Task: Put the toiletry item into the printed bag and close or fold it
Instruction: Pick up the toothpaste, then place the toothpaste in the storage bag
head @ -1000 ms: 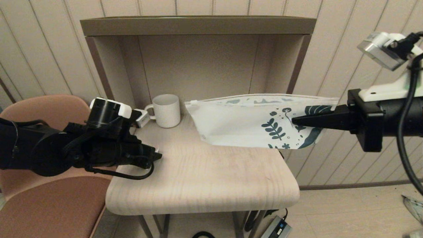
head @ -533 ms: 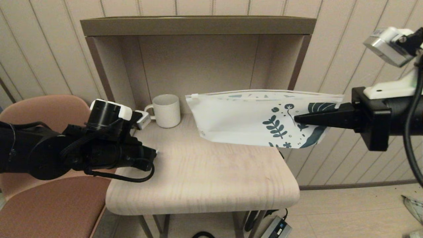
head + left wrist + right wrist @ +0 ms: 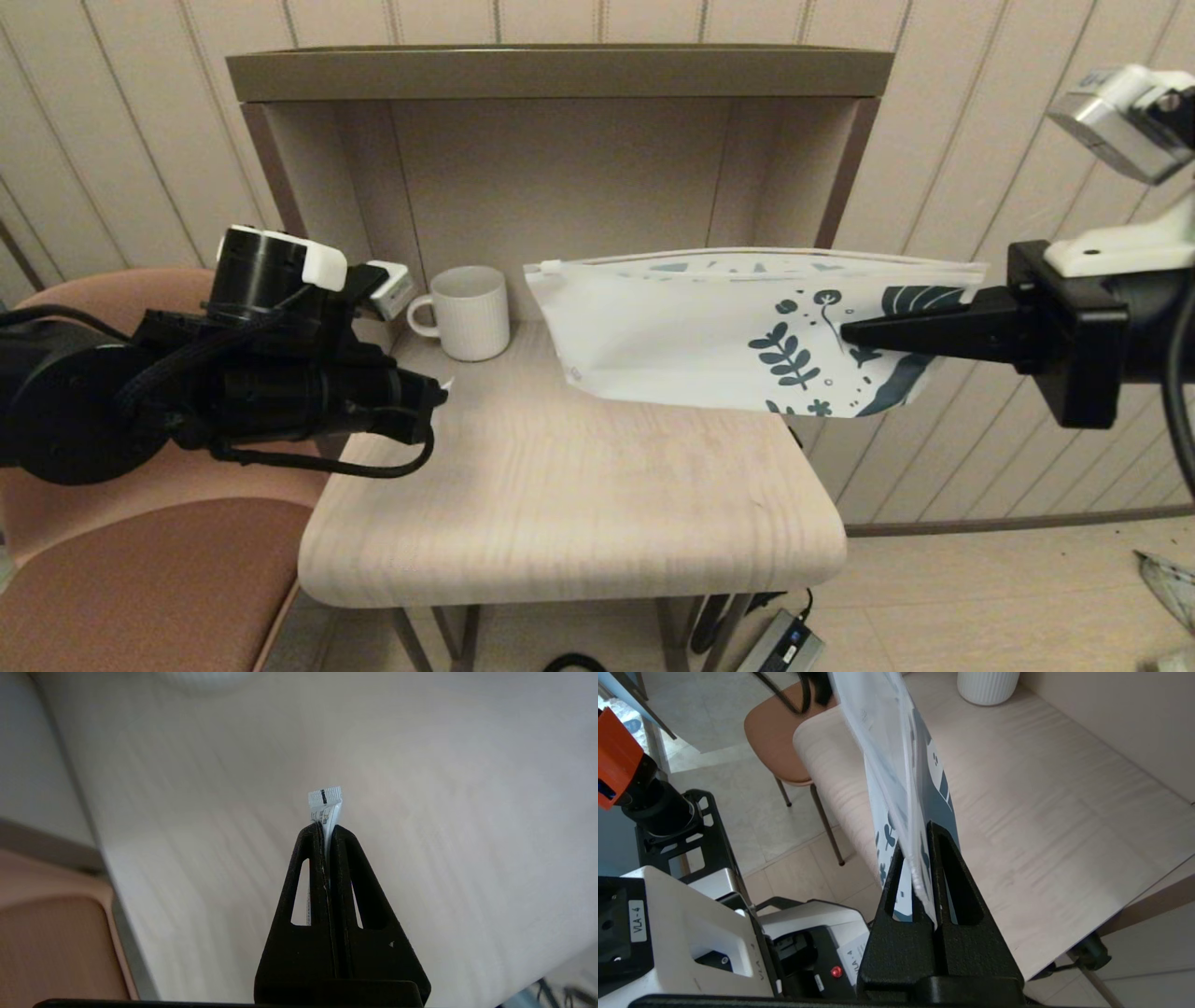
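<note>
My right gripper [image 3: 850, 334] is shut on the leaf-printed end of the printed bag [image 3: 691, 336], holding it in the air over the table's back right, zip strip along the top. The right wrist view shows the printed bag [image 3: 901, 779] edge-on, pinched between the right gripper [image 3: 924, 835] fingers. My left gripper [image 3: 439, 397] hovers over the table's left side, shut on the toiletry item [image 3: 446, 384], a slim white tube. In the left wrist view the toiletry item's [image 3: 325, 805] crimped end sticks out past the left gripper [image 3: 326, 830] tips.
A ribbed white mug [image 3: 471, 313] stands at the back left of the wooden table [image 3: 579, 504], inside a shelf alcove [image 3: 560, 75]. A pink-brown chair [image 3: 140, 579] sits to the left. A power adapter [image 3: 780, 644] lies on the floor below.
The left arm has risen and drawn slightly back with the tube. The right gripper has held the bag almost still.
</note>
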Robot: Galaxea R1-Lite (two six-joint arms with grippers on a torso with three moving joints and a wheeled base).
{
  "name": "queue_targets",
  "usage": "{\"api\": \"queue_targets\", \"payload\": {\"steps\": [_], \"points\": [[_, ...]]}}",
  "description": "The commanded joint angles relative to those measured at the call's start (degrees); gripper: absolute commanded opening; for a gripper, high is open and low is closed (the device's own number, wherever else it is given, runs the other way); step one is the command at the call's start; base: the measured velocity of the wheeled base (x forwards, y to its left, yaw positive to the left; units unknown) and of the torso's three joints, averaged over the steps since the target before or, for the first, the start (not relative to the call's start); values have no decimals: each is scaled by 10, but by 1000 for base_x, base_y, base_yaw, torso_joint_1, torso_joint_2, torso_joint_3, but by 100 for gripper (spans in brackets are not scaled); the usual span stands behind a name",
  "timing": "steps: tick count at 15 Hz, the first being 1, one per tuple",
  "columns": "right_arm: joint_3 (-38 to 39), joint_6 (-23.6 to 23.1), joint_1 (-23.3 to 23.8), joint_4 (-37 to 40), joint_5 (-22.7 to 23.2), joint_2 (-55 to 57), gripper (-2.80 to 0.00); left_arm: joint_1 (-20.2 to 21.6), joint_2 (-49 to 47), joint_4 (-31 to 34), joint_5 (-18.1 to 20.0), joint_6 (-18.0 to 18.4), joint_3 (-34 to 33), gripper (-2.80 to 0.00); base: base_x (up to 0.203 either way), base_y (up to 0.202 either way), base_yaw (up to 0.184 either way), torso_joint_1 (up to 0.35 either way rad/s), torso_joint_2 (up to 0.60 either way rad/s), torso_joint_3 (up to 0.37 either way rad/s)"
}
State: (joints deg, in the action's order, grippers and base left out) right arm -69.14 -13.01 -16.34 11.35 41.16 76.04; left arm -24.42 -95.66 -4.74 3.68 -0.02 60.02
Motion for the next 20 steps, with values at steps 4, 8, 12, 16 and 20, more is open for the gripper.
{"api": "queue_targets", "payload": {"steps": [4,8,12,16,20], "points": [[38,-3,-8,0,2,-2,-280,0,38,1,0,-26,34,-280,0,0,0,0,0,0],[63,-8,-24,-2,4,23,-280,0,65,29,15,-29,80,-280,0,0,0,0,0,0],[105,-9,-66,-60,2,61,-280,0,66,73,79,-59,165,-280,0,0,0,0,0,0],[100,0,-86,-71,6,87,-280,0,37,87,194,-63,220,-280,0,0,0,0,0,0],[84,1,-96,-71,6,101,-280,-1,-8,82,299,-140,277,-280,0,0,0,0,0,0]]}}
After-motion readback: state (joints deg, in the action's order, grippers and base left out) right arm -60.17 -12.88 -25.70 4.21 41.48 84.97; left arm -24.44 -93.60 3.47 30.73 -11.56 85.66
